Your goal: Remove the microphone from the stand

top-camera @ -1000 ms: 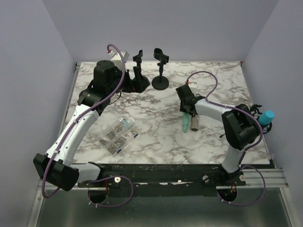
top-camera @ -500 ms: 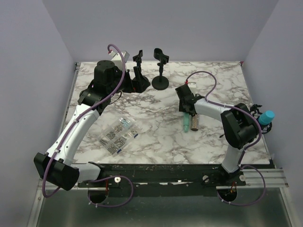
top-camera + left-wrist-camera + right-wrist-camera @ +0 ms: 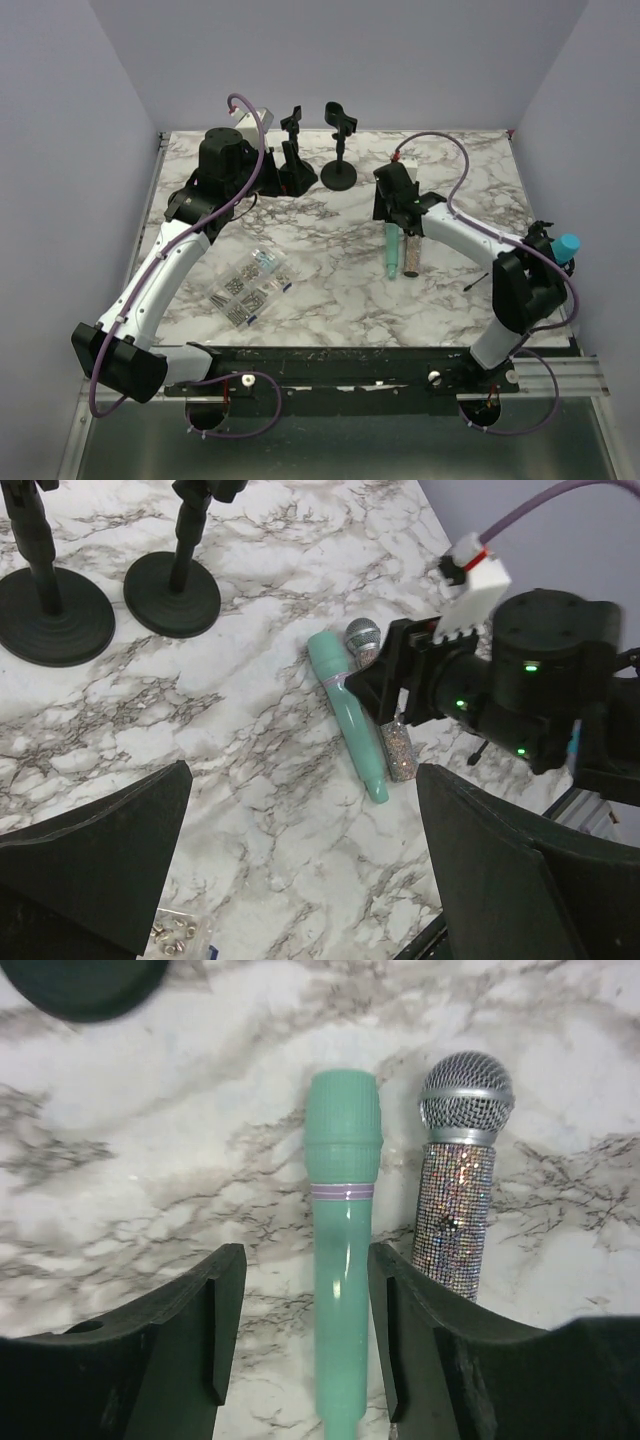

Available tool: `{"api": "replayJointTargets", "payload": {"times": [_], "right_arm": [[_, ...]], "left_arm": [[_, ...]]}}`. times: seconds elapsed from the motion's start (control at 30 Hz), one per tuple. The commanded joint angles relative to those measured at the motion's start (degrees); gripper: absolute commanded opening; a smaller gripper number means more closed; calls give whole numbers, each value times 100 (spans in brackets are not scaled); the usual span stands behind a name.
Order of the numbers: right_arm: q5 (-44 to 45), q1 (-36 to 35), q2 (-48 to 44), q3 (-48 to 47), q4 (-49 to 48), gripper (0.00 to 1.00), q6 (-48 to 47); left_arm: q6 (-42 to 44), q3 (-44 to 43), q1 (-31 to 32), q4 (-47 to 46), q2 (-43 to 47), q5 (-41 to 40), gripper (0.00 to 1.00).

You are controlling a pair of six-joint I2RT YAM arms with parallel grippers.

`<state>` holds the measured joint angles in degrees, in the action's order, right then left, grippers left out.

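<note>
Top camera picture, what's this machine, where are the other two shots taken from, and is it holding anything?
These are two robot arms bolted to a marble-patterned table. The top picture looks down from above and behind them. The other two come from a camera on each wrist, so the dark shapes at the bottom are that arm's own fingers. On the table lie a mint-green microphone and a silver glitter microphone, side by side. At the back stand a black round-based microphone stand and a second stand; a clear packet of small metal parts lies on the left. The right hand is open, one finger each side of the green microphone; the left hand is open too. Neither holds anything.
</note>
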<state>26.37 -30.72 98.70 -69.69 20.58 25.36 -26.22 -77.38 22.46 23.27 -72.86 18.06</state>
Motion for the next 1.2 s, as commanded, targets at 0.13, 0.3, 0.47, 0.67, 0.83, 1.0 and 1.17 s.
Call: {"api": "replayJointTargets", "payload": {"times": [0.13,0.3,0.47,0.67,0.83,1.0,1.17], "right_arm": [[224,-38,-1911,447,158,66,-302],[356,-31,-3331,1263,-177,76,-684],[707,-31,-4519,1544,307,79,-522],[1535,-31,-5342,1348,1516,79,125],[2472,-31,-5550,906,2530,78,571],[3107,-31,-5376,354,3454,78,1002],[3589,-31,-5133,-132,4567,78,1881]], "left_arm": [[-93,54,-39,-122,96,206,98],[-128,90,-37,-177,139,257,99],[-147,111,-38,-200,184,267,98],[-208,163,-22,-280,267,372,99],[-230,159,-19,-281,264,430,99],[-270,159,9,-304,270,508,98],[-252,162,31,-301,290,474,99]]}}
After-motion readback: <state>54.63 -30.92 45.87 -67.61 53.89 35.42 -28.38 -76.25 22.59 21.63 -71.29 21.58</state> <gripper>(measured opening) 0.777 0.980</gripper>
